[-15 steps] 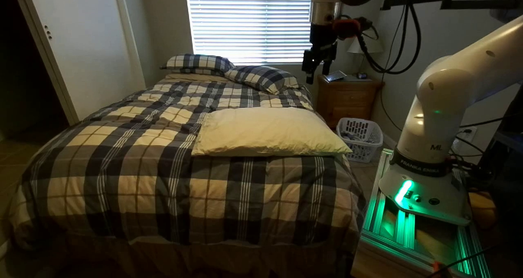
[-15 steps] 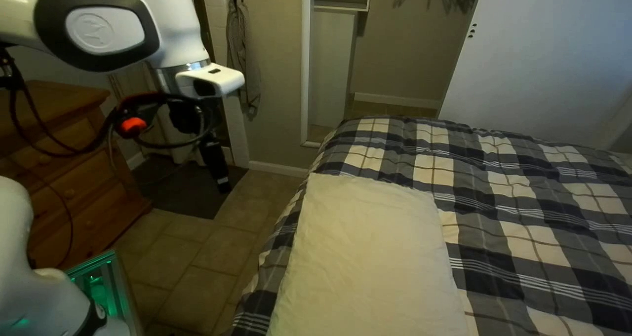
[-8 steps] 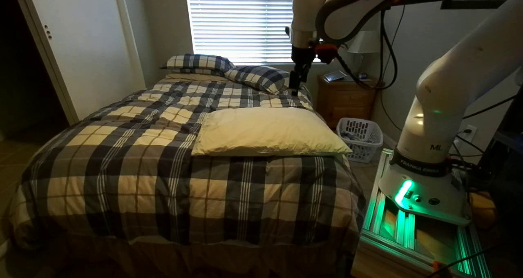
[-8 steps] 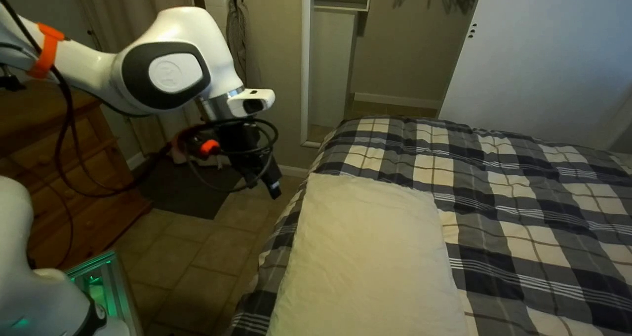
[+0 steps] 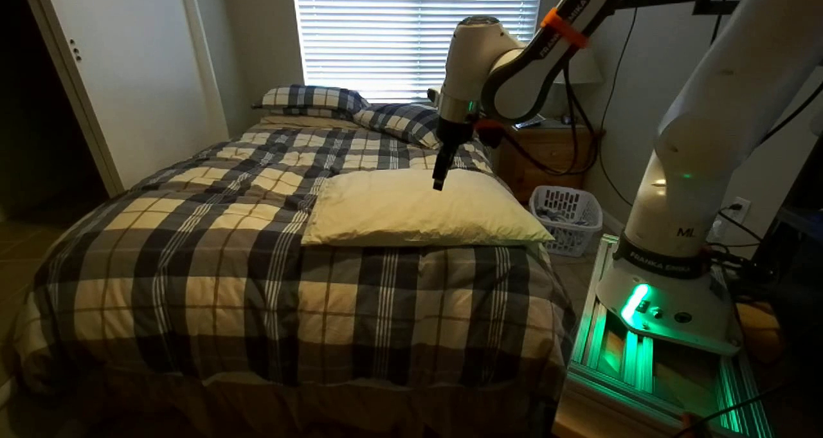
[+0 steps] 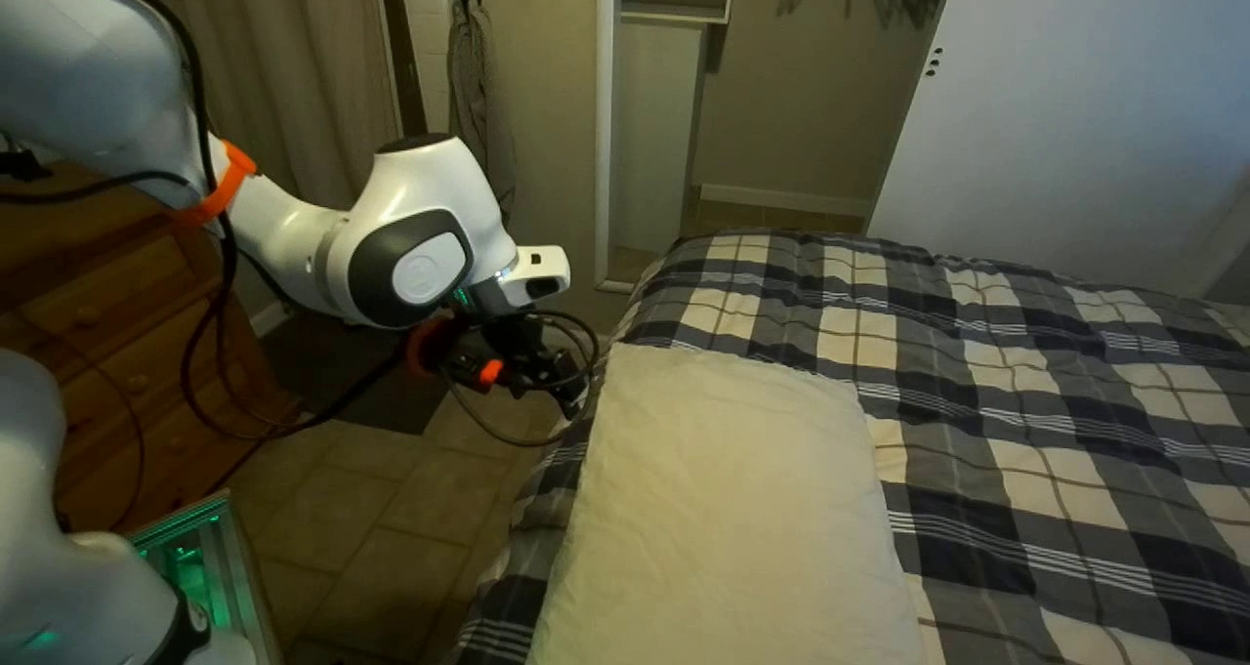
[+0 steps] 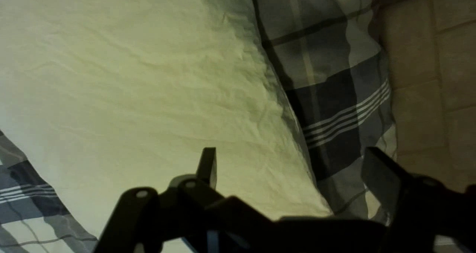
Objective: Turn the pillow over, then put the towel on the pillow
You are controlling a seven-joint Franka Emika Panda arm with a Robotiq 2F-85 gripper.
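Note:
The cream pillow lies flat on the checked bedspread near the foot of the bed. Its plain top shows no cloth on it. My gripper points downward at a slant by the pillow's robot-side edge. In the wrist view the gripper is spread wide with nothing between its fingers. One finger is over the pillow near a corner, and the other stands past its long edge, over the bedspread. The pillow looks undisturbed; how high I am above it is hard to judge. The towel is hidden or out of view.
A plaid bedspread covers the bed, with plaid pillows at the head. Beside the bed, a white basket holds greyish cloth. Behind it is a wooden nightstand. A wooden dresser stands behind the arm.
My arm has reached out and down over the last second, bringing the gripper from above the bedside to the pillow's edge. The pillow has not moved.

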